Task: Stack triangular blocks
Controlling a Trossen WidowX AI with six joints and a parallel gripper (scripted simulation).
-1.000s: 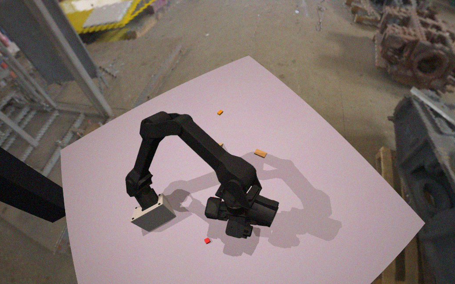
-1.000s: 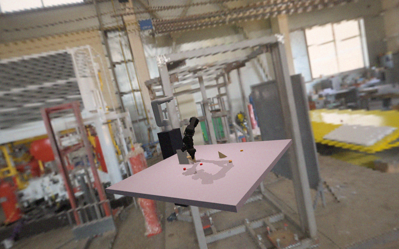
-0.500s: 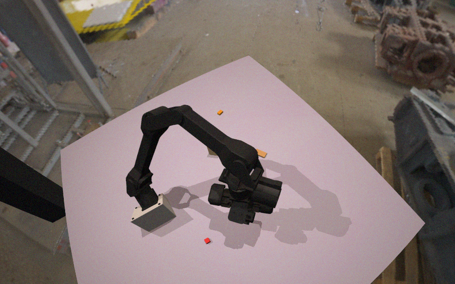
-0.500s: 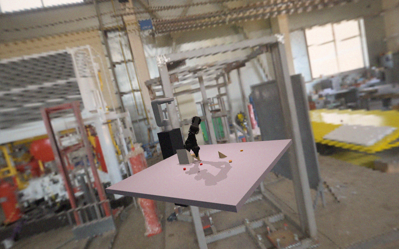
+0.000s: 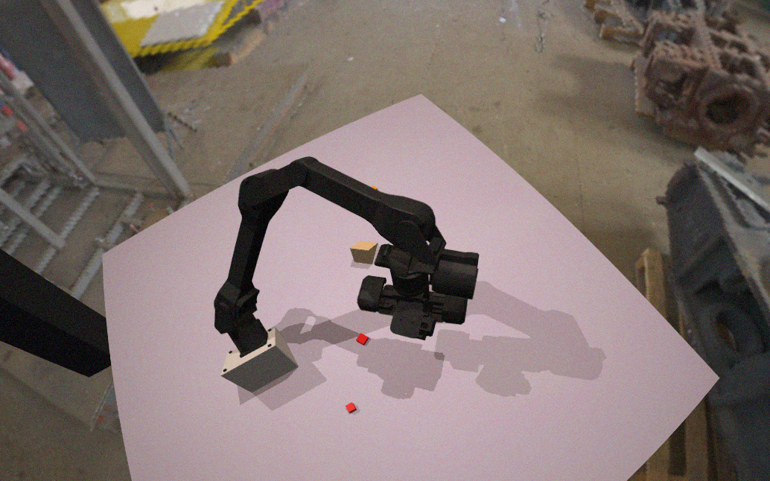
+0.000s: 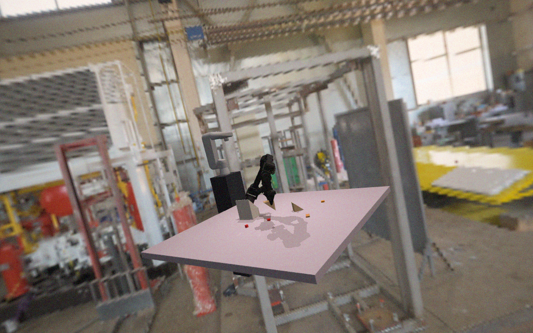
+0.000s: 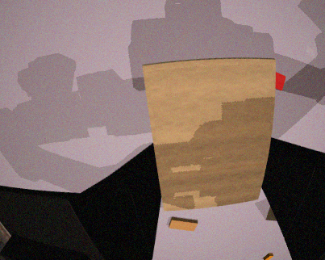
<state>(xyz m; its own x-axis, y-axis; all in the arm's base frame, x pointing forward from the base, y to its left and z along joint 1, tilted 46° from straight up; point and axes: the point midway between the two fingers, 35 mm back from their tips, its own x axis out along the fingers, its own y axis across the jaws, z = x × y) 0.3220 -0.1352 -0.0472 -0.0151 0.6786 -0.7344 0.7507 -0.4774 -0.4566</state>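
Observation:
My gripper [image 5: 410,313] [image 6: 271,202] [image 7: 205,145] is shut on one wooden triangular block [image 6: 272,206] [image 7: 211,129], raised above the table. The wrist view shows a broad rectangular face of it between the black fingers; the top view has it hidden behind the hand. The other triangular block [image 5: 363,252] [image 6: 296,206] rests on the table, apart from the held one. In the top view it is just left of and beyond the hand. In the wrist view only a dark piece of it [image 7: 270,215] shows beside the right finger.
Two red cubes [image 5: 362,339] [image 5: 350,407] [image 6: 268,219] [image 6: 246,226] lie on the nearer side in the top view. Two small orange blocks [image 6: 307,215] [image 6: 322,201] [image 7: 183,224] [image 7: 268,257] lie beyond. The arm's pale base box [image 5: 262,371] [image 6: 245,210] stands on the pink table [image 5: 525,430] [image 6: 227,248].

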